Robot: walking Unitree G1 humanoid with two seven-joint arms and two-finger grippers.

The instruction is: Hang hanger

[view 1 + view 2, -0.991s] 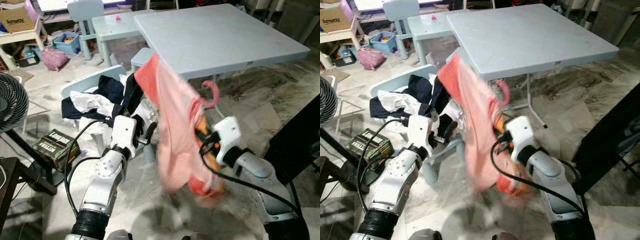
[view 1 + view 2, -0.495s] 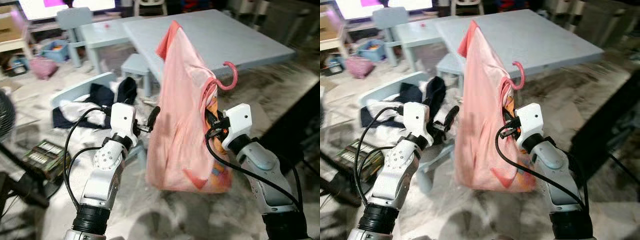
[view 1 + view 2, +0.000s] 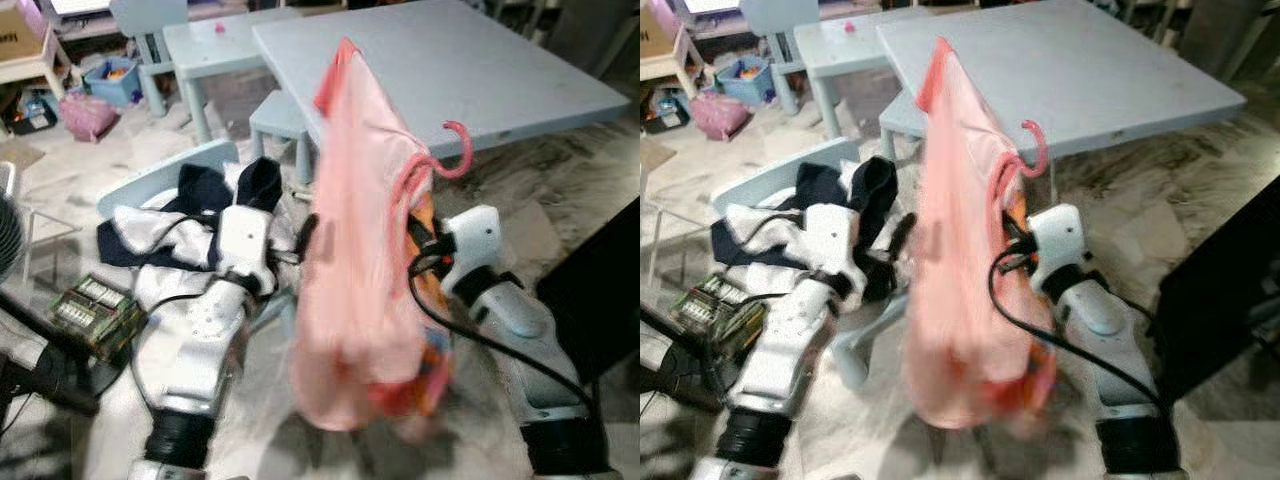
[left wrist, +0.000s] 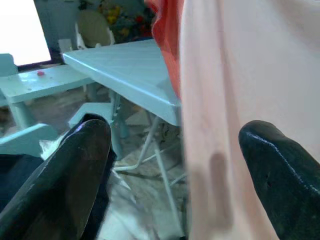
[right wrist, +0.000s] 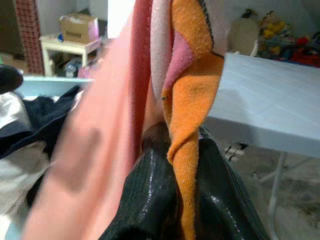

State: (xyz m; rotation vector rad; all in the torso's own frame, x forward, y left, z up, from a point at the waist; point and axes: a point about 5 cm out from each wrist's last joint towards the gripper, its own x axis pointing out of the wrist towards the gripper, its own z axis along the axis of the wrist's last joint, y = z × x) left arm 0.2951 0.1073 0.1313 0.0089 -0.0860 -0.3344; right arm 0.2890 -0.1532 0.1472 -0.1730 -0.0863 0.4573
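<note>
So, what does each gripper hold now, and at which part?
The right gripper is shut on the pink garment, pinching its cloth just below the pink hanger hook. The left gripper is open beside the garment and holds nothing.

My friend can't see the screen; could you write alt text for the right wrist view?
The right end effector is shut on a pink and orange garment hanging in front of the camera, with a pale blue table behind.
</note>
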